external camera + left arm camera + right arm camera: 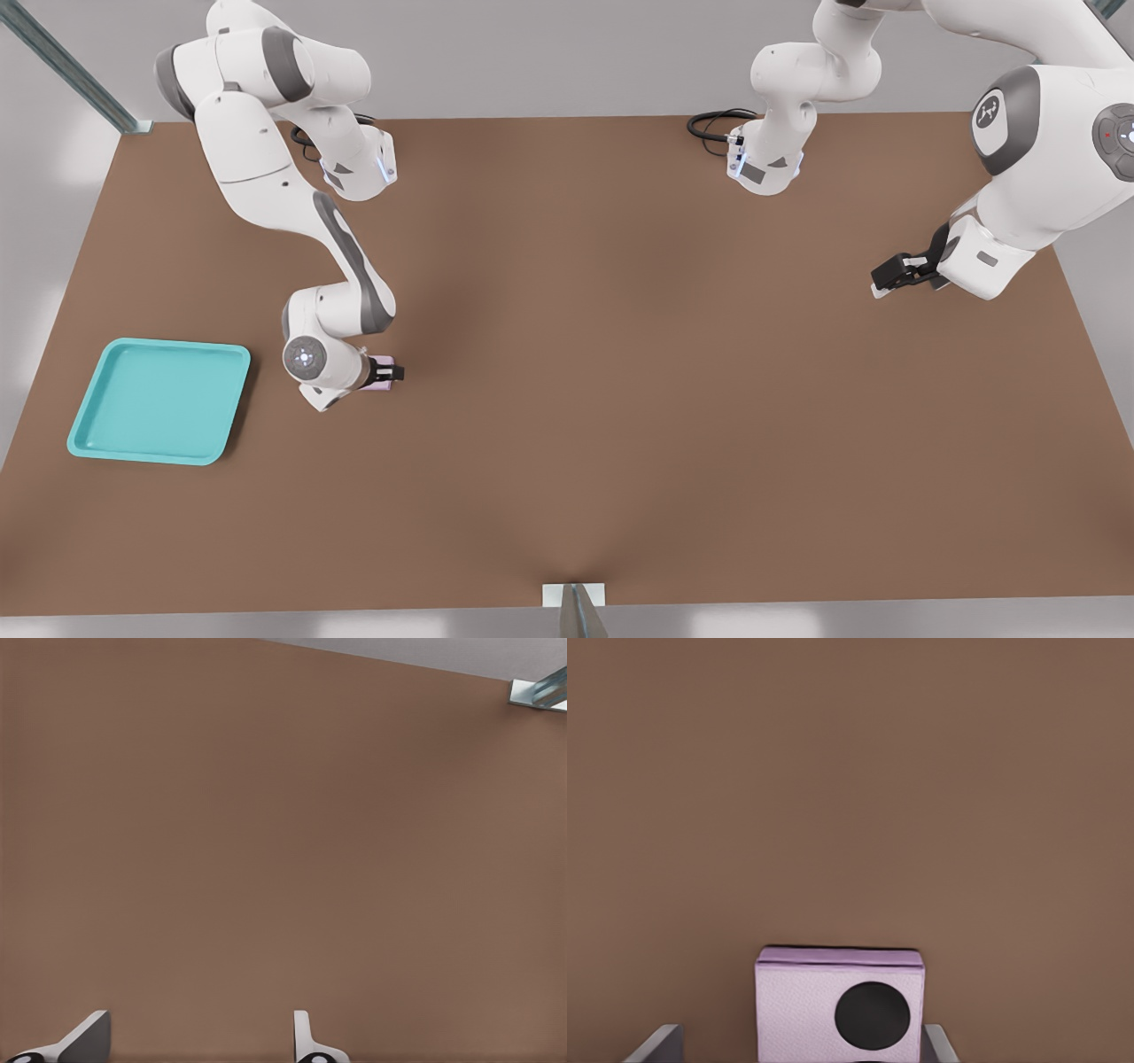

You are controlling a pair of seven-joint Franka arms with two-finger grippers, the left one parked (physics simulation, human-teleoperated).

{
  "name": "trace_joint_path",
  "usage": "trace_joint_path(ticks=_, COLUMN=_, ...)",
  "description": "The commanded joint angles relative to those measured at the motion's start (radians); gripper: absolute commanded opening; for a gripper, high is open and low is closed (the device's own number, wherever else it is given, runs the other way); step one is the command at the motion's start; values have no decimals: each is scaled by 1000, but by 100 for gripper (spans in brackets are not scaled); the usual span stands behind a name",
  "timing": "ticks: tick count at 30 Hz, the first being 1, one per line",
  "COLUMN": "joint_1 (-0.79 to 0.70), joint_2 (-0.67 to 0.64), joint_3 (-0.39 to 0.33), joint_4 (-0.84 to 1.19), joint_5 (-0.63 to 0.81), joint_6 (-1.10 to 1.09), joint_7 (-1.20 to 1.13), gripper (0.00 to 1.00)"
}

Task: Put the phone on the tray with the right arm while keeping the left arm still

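The pale pink phone [840, 1005] lies on the brown table with one round black lens showing in the right wrist view. My right arm's gripper [388, 373] is low over the phone [381, 386] and stands open around it [802, 1045]. One finger [939, 1045] is at the phone's edge, while the other finger [660, 1043] stands apart from it with a clear gap. The turquoise tray [133, 399] sits with nothing in it on the front view's left, a short way from the gripper.
The parked arm's black gripper [904, 273] hangs over the table on the front view's right. Both arm bases and black cables [713, 124] stand at the back edge. A metal post [576, 607] meets the table's front edge.
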Motion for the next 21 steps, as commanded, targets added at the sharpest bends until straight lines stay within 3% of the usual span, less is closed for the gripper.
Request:
trace_joint_path(ticks=1, joint_1=-10, joint_2=1, joint_3=0, joint_4=0, joint_5=0, joint_6=19, joint_7=-27, gripper=100)
trace_joint_path(ticks=21, joint_1=-37, joint_2=16, joint_3=0, joint_4=-1, joint_5=-2, joint_6=-51, joint_7=-47, gripper=100)
